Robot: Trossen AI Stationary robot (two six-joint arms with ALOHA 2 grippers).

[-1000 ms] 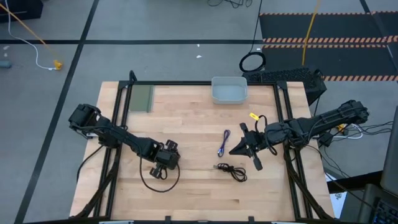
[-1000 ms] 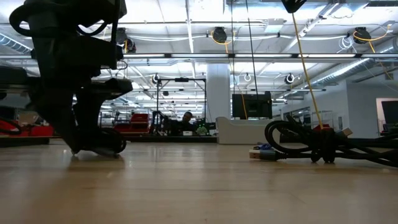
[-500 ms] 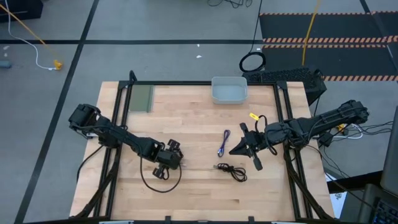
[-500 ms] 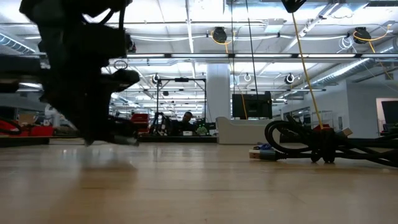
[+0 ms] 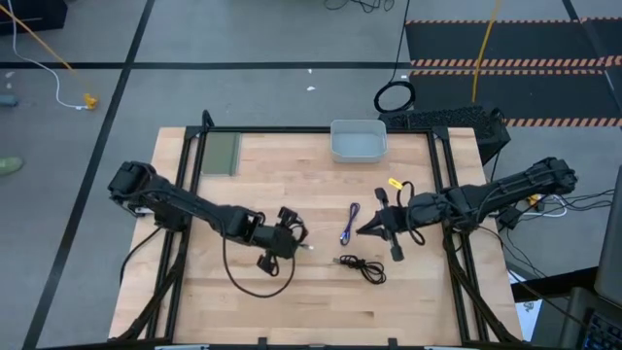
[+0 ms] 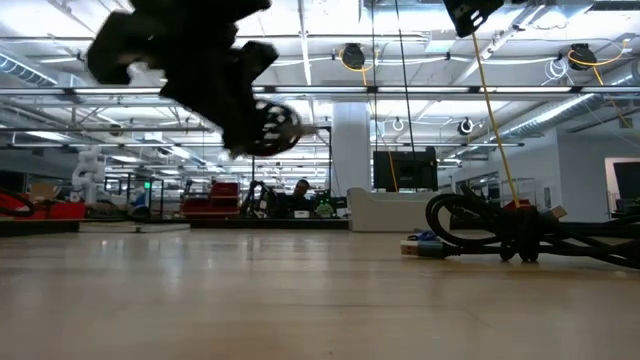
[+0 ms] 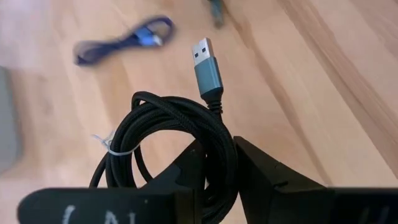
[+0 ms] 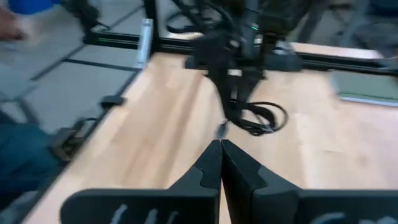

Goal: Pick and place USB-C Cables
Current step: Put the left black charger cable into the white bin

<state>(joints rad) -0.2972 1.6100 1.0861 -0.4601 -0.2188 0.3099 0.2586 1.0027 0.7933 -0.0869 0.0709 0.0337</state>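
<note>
My left gripper [image 5: 285, 240] hangs above the table's middle, shut on a black coiled USB cable [image 7: 168, 140] with a grey plug [image 7: 205, 65] and a white tie [image 7: 112, 144]. In the low view this coil [image 6: 270, 125] is off the wood. The blue-purple cable [image 5: 349, 224] lies folded straight on the table, and a second black cable [image 5: 362, 266] lies nearer the near edge. My right gripper [image 5: 363, 232] is shut and hovers just right of the blue-purple cable, touching nothing. My left gripper pinches one side of the black coil [image 7: 219, 163] between its two fingers, with several turns of the cable in the gap. The fingers [image 7: 273, 180] come from the table's left. The coil is lifted clear of the table, its plug end sticking out past the fingertips.
A pale grey tray [image 5: 359, 139] sits at the far edge and a green pad [image 5: 221, 153] at the far left corner. The left arm's own wiring loop [image 5: 248, 277] hangs over the near left wood. A black ring of cable [image 5: 394, 97] lies on the floor beyond the table.
My left gripper has risen off the table and moved toward the table's right, carrying the black coil up clear of the wood. My right gripper has barely moved.
</note>
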